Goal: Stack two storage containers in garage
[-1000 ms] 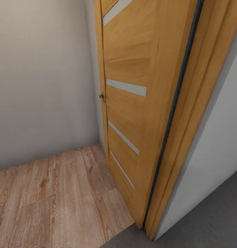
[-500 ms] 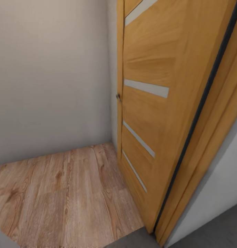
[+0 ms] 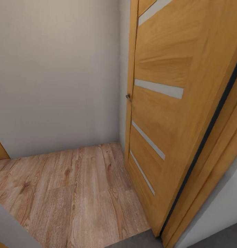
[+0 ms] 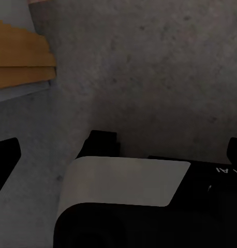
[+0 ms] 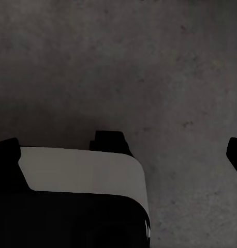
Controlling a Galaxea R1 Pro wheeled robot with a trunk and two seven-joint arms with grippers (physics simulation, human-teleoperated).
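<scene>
Hanging over rough dark grey concrete floor (image 5: 149, 67), both grippers spread wide, empty: left gripper (image 4: 118, 150), right gripper (image 5: 123, 150). Beyond the concrete edge, light wood-plank flooring (image 3: 73, 193) runs to a plain white wall (image 3: 56, 75); an orange-wood door with pale slits (image 3: 166, 103) stands open alongside.

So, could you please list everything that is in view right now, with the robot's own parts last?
door: one, orange wood with pale slits, right side of the head view, standing open.
wall: one, plain white, behind the wood floor.
wood floor: one, light planks, beyond the doorway.
concrete floor: one, dark grey, under both wrist cameras.
left gripper: one, black, above concrete, empty.
right gripper: one, black, above concrete, empty.
</scene>
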